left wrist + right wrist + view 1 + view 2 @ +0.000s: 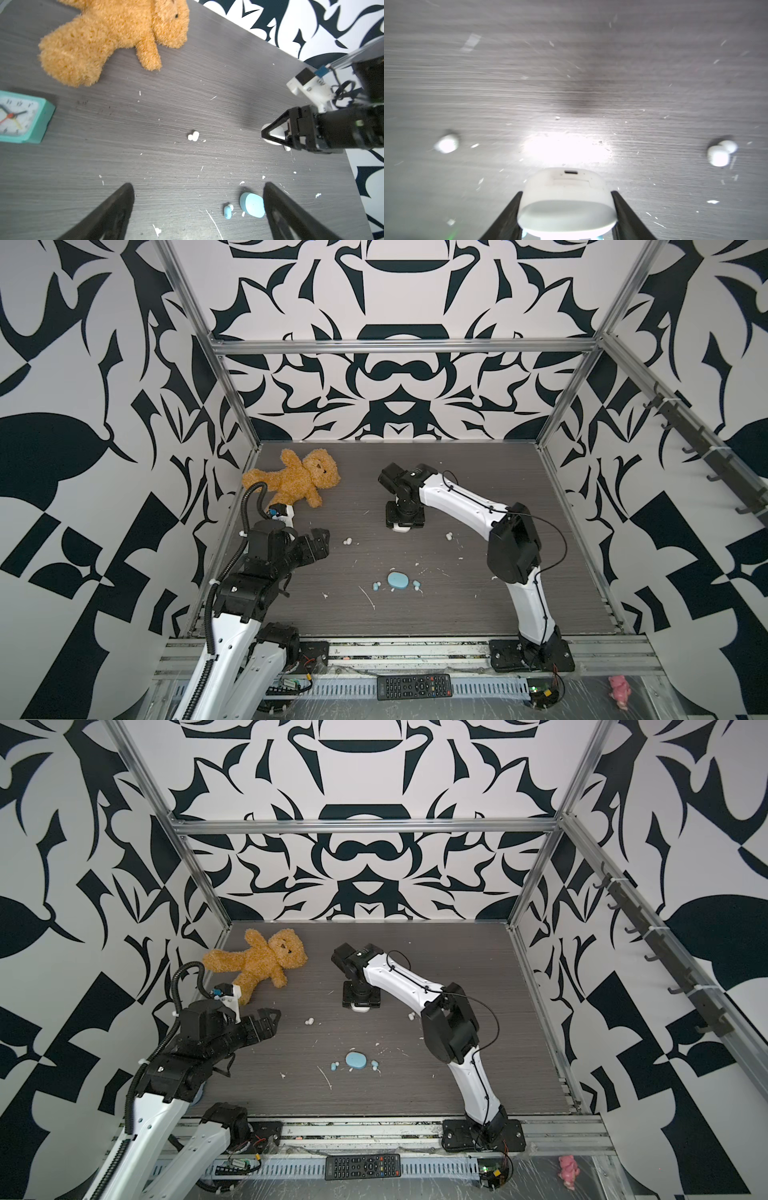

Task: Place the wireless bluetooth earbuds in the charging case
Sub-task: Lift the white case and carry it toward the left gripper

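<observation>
My right gripper is shut on a white oval charging case, which it holds just above the table. One white earbud lies left of it and another white earbud lies right of it. Nearer the front, a closed light blue charging case lies flat, with one light blue earbud on its left and another on its right. My left gripper hovers open and empty at the left, well apart from the buds. In the left wrist view the blue case lies beside one finger.
A brown teddy bear lies at the back left. A teal alarm clock stands near the left arm. White flecks and scuff marks dot the dark wood table. A black remote and a pink toy lie off the front edge.
</observation>
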